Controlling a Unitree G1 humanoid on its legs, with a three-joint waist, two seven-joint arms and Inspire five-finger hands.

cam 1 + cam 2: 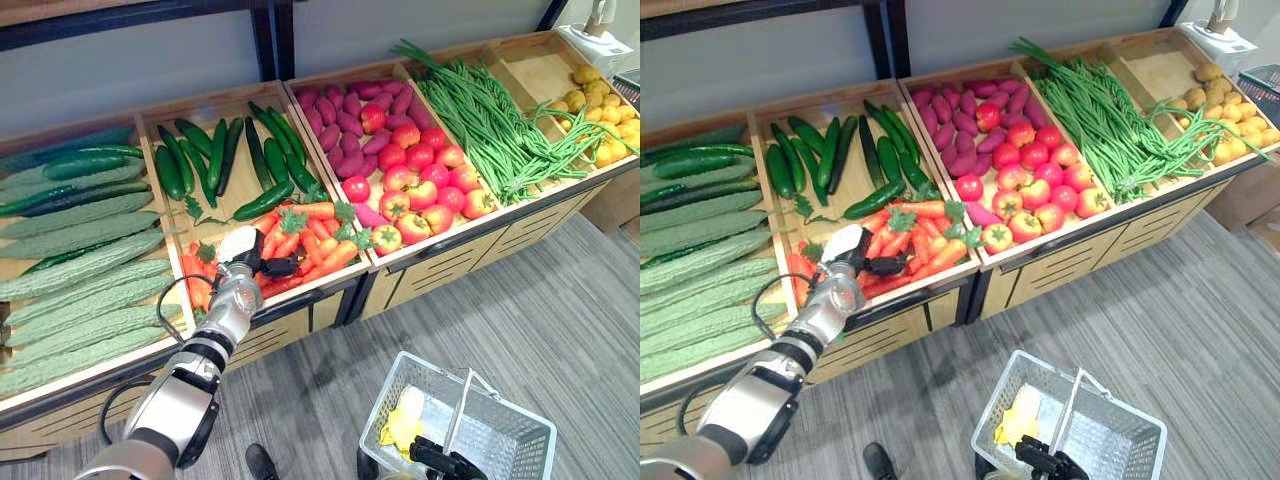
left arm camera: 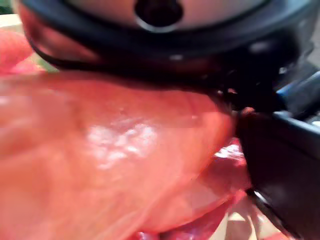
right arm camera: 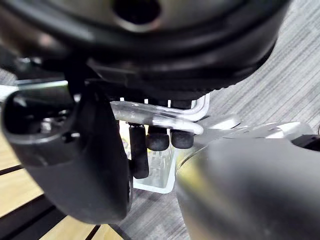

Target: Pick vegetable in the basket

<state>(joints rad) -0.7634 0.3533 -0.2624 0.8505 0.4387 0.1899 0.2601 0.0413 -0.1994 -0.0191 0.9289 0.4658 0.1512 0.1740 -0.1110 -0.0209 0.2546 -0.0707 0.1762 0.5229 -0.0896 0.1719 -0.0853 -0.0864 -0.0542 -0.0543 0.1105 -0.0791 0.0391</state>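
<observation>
Basket (image 1: 520, 435) of light grey plastic hangs nearest, with something yellow inside, its handle held tight in the curled-up right hand (image 1: 445, 462). Farther off, the left hand (image 1: 258, 266) presses on the carrots; whether it grips one, I cannot tell.

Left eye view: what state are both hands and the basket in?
left hand: pressed on the carrots; can't tell whether it grips one.
right hand: curled round the basket's handle.
basket: handle raised, one yellow item inside.
</observation>
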